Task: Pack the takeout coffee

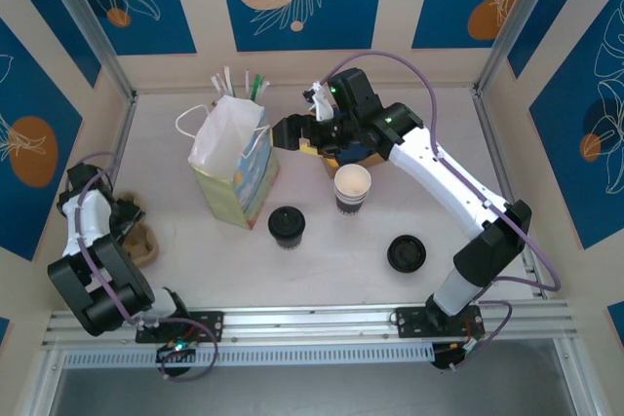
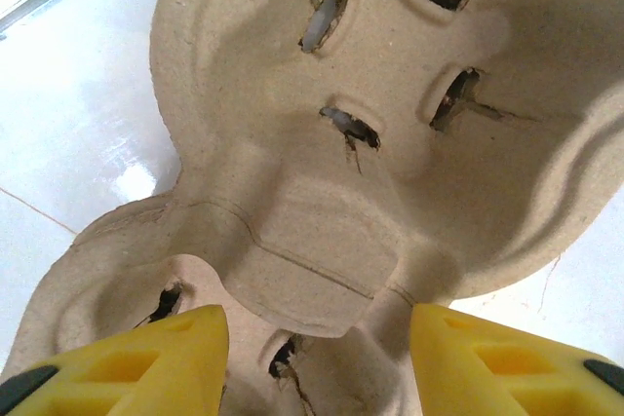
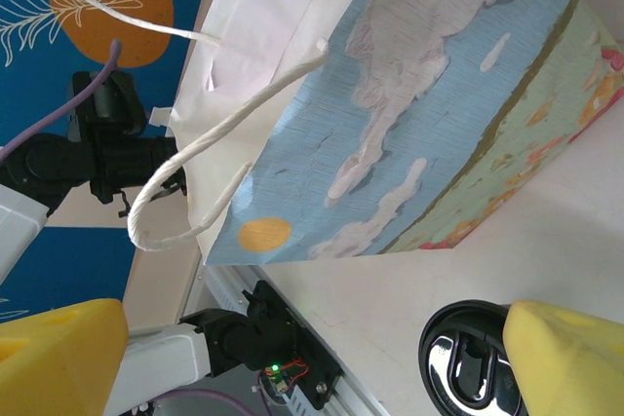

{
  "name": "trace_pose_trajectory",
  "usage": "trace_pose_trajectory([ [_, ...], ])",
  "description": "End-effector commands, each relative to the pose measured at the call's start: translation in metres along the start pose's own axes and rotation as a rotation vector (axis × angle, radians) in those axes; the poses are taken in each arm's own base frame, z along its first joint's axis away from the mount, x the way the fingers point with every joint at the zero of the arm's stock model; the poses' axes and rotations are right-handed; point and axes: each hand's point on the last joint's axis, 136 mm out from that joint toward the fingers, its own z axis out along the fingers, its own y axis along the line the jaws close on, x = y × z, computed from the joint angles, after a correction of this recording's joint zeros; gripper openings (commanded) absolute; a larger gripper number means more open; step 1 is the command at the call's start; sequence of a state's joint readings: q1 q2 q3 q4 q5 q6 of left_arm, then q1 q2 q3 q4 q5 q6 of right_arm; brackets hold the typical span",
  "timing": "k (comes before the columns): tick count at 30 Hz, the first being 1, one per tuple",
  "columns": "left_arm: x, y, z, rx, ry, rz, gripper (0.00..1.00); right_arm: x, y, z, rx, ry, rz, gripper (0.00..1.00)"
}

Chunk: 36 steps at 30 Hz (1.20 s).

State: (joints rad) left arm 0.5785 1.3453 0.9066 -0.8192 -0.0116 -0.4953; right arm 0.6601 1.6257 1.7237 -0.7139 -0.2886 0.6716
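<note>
Two hands. Right hand (image 1: 295,133) spread wide by the bag (image 1: 234,168), reaching step; next needs lowering around the lidded coffee (image 1: 287,225). Left hand (image 2: 317,358) astride cup tray (image 2: 370,143), grip unclear.

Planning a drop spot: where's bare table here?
Free: near strip between cup carrier and takeout coffee; far right corner beyond the right arm. Crowded: centre, around bag, striped cup, right tool.
</note>
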Motion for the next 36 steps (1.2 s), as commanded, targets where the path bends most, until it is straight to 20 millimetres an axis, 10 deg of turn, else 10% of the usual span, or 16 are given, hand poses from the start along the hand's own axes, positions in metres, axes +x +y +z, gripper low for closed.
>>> trace_pose_trajectory([
  [1,0.008,-0.001,-0.005,-0.014,0.027,0.055,0.52,0.0,0.007,0.001,-0.024,-0.001,-0.003,0.99],
  [19,0.052,0.018,-0.007,-0.061,0.115,-0.033,0.45,0.016,-0.009,-0.009,-0.013,-0.025,0.027,0.99],
  [36,0.054,-0.05,0.001,0.127,0.139,0.007,0.46,0.021,-0.012,-0.016,0.007,-0.029,0.041,0.99],
])
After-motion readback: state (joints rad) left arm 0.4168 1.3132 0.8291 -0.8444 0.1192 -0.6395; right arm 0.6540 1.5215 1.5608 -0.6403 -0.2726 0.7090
